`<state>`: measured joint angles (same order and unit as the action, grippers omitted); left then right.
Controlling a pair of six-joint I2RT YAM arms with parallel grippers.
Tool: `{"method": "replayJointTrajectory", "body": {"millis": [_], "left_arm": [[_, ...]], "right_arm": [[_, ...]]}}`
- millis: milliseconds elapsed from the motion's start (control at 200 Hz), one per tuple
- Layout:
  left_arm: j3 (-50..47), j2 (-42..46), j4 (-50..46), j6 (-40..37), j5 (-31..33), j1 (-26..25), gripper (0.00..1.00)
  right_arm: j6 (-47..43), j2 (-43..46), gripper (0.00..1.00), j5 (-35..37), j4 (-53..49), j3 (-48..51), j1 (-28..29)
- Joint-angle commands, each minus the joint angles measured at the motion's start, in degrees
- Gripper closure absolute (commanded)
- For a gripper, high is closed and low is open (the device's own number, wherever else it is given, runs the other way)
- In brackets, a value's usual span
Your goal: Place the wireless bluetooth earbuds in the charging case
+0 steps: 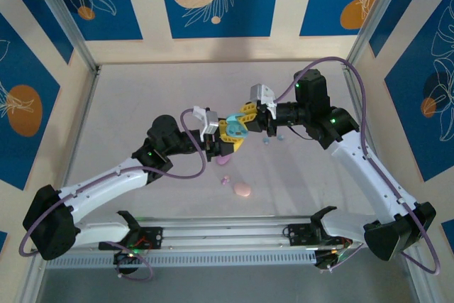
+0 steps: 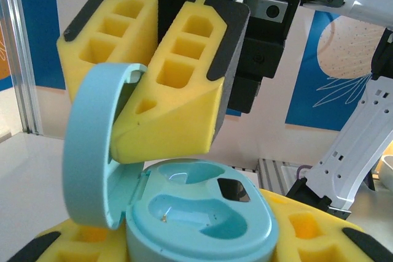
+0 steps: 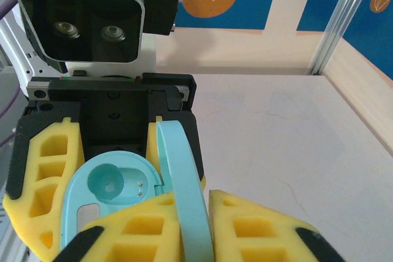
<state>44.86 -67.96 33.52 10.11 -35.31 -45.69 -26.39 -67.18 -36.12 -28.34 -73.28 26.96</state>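
A light blue charging case (image 1: pixel 234 127) hangs above the table's middle, between both grippers. My left gripper (image 2: pixel 196 240) is shut on its base (image 2: pixel 202 213), and both wells are empty. The lid (image 2: pixel 89 145) stands open at the back. My right gripper (image 3: pixel 206 225) has its yellow fingers (image 3: pixel 147 231) close on either side of the raised lid (image 3: pixel 184 176), over the base (image 3: pixel 116 182). Two tiny light blue earbuds (image 1: pixel 267 142) lie on the table under the right gripper (image 1: pixel 247 120). A small pink earbud (image 1: pixel 225 179) lies nearer the front.
A pink oval case (image 1: pixel 242 190) lies on the table in front of the grippers. A purple piece (image 1: pixel 225 162) sits just below the left gripper (image 1: pixel 225 141). A metal rail (image 1: pixel 227 235) runs along the near edge, and panel walls close in the table.
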Motion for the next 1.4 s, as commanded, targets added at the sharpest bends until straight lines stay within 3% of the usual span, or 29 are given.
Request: {"method": "replayJointTrajectory", "body": {"millis": [0, 160, 310, 505, 675, 835, 925, 1196, 1396], "left_arm": [[0.8, 0.5, 2.8, 0.0, 0.3, -0.8, 0.73], [0.1, 0.7, 3.2, -0.5, 1.3, -0.8, 0.73], [-1.5, 1.0, 4.9, -0.4, 3.1, -0.8, 0.73], [-3.9, 1.6, 7.8, 0.1, 5.4, -0.9, 0.73], [-5.3, 2.5, 9.6, 0.9, 6.4, -0.9, 0.73], [-6.1, 3.7, 10.0, 1.7, 6.8, -0.9, 0.73], [-6.2, 4.2, 9.4, 1.8, 7.1, -0.9, 0.73], [-6.2, 5.0, 8.3, 1.8, 7.5, -0.8, 0.73], [-5.8, 5.1, 7.3, 1.5, 7.5, -0.9, 0.73]], "right_arm": [[1.1, 0.8, 0.69, -0.1, -0.4, -0.4, 0.5], [7.3, 2.2, 0.55, 1.0, 0.8, -1.8, 0.4], [21.3, 6.4, 0.46, 6.5, 6.8, -1.4, -0.8], [39.9, 12.1, 0.36, 22.7, 8.8, 1.4, -8.9], [55.6, 7.3, 0.49, 26.7, -3.9, 5.7, -22.5], [54.8, -5.2, 0.59, 20.0, -11.2, 9.1, -24.8], [53.6, -13.0, 0.64, 20.6, -13.9, 8.4, -23.9], [48.0, -29.1, 0.63, 20.9, -13.2, 4.5, -19.8], [46.8, -36.5, 0.62, 25.4, -13.9, -0.2, -18.7]]}}
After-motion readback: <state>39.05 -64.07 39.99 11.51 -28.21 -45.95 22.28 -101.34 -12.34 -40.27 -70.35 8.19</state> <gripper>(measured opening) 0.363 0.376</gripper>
